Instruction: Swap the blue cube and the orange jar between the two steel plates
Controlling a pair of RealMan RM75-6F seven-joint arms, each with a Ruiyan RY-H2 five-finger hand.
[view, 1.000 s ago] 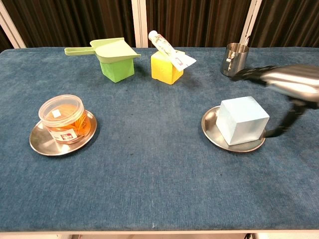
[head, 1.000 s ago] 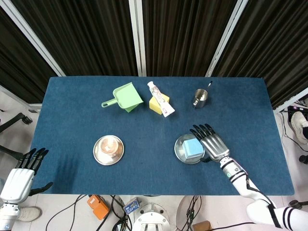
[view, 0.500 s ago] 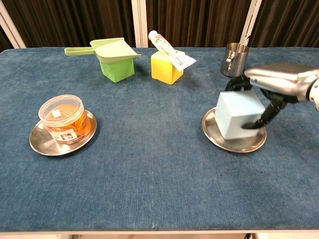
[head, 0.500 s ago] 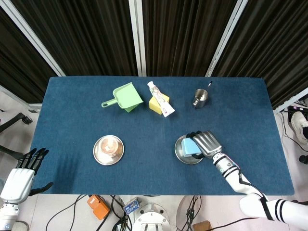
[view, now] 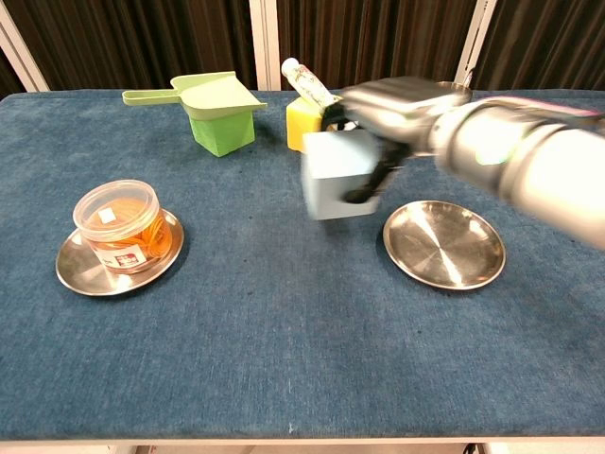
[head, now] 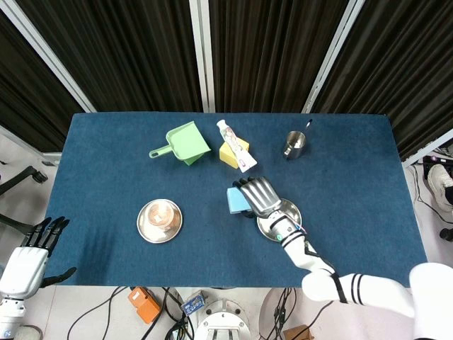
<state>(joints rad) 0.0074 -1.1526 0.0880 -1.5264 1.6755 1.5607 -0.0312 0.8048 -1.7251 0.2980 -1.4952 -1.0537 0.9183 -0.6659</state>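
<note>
The right robot hand (view: pixel 378 113) grips the blue cube (view: pixel 340 175) from the right and holds it up in the air, between the 2 steel plates. The right plate (view: pixel 444 244) has nothing on it now. The orange jar (view: pixel 121 225) sits on the left plate (view: pixel 76 274), on the left side of the worktop (view: pixel 284 331). The left robot hand (head: pixel 32 255) hangs off the near left edge with its fingers apart, holding nothing.

The cube looks big for the grip, so it could slip and fall. The left plate is full too, so the cube has no home there yet. If it came down on the jar, it could knock the jar over. The yellow block (view: pixel 304 121) is close behind the cube and could get bumped.
</note>
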